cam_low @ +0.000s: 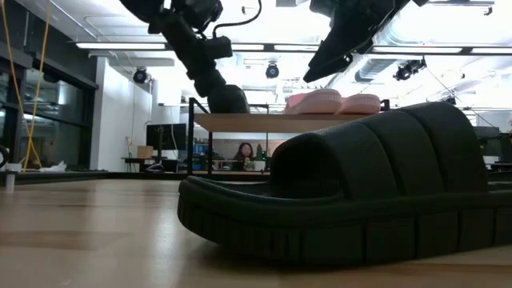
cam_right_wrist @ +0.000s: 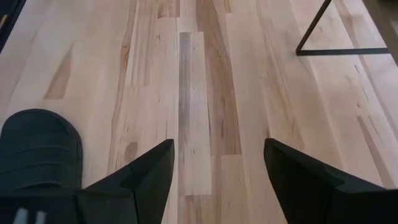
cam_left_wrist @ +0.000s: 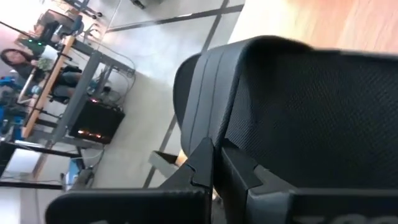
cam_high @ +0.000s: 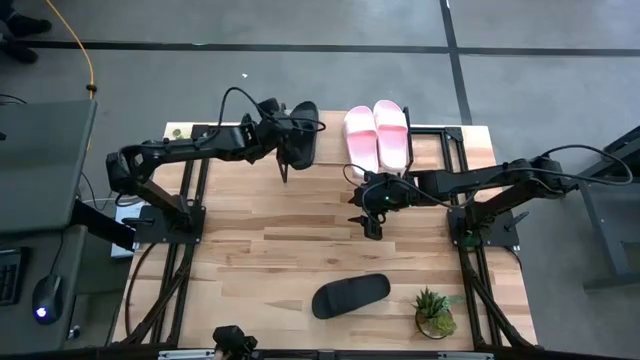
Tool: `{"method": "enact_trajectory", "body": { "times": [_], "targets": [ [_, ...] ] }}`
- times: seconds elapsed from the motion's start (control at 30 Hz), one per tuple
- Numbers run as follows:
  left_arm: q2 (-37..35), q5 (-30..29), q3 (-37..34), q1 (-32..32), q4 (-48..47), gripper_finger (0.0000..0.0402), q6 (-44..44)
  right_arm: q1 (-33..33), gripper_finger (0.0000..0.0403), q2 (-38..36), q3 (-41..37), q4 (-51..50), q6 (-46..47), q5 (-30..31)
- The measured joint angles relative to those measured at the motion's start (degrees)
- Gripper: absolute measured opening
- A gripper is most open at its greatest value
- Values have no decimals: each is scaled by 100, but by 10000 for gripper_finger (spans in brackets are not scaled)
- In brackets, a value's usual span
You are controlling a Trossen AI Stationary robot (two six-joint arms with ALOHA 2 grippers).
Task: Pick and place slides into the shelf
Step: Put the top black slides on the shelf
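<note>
Low and left wrist views show person [cam_low: 242, 151], L gripper [cam_high: 285, 150] clamps black slide [cam_high: 301, 133]

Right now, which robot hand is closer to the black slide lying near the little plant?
The right. The right gripper hangs open over the table just beyond the black slide. The left gripper is far off at the shelf, shut on the other black slide.

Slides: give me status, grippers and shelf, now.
Left gripper shut on black slide at shelf. Right gripper open, empty. Pink slides shelved. Second black slide on table. Nothing blocking.
</note>
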Motion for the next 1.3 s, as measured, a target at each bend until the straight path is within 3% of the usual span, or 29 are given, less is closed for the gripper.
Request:
{"method": "enact_trajectory", "body": {
  "times": [0.6, 0.9, 1.3],
  "targets": [
    [-369, -159, -18, 24, -359, 1, 131, 0, 239, 0, 0, 21, 0, -17],
    [-383, -432, -6, 20, -870, 27, 190, 0, 239, 0, 0, 22, 0, -16],
    [-380, -250, -6, 20, -823, 30, 27, 0, 239, 0, 0, 39, 0, -15]
  ]
}}
